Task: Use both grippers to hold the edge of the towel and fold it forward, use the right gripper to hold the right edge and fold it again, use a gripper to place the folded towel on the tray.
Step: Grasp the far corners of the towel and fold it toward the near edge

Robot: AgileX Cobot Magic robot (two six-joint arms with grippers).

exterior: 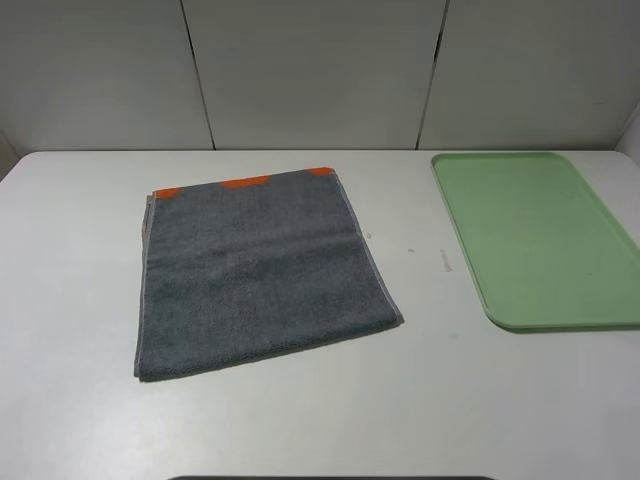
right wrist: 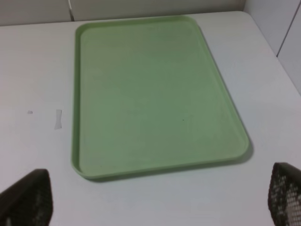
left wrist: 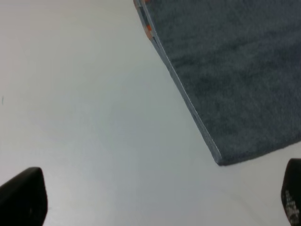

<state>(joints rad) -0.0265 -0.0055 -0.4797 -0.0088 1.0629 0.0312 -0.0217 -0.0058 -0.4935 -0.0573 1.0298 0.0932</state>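
A grey towel [exterior: 258, 275] with orange patches along its far edge lies flat on the white table, left of centre. In the left wrist view its near left corner [left wrist: 225, 94] shows, with my left gripper [left wrist: 155, 197] open above bare table beside that corner. A green tray [exterior: 540, 240] lies empty at the right. In the right wrist view the tray [right wrist: 150, 94] fills the middle, and my right gripper [right wrist: 155, 197] is open over the table just before the tray's near edge. Neither gripper shows in the exterior view.
The white table [exterior: 80, 260] is backed by a white panelled wall [exterior: 320, 70]. A small piece of tape [right wrist: 58, 118] lies on the table between towel and tray.
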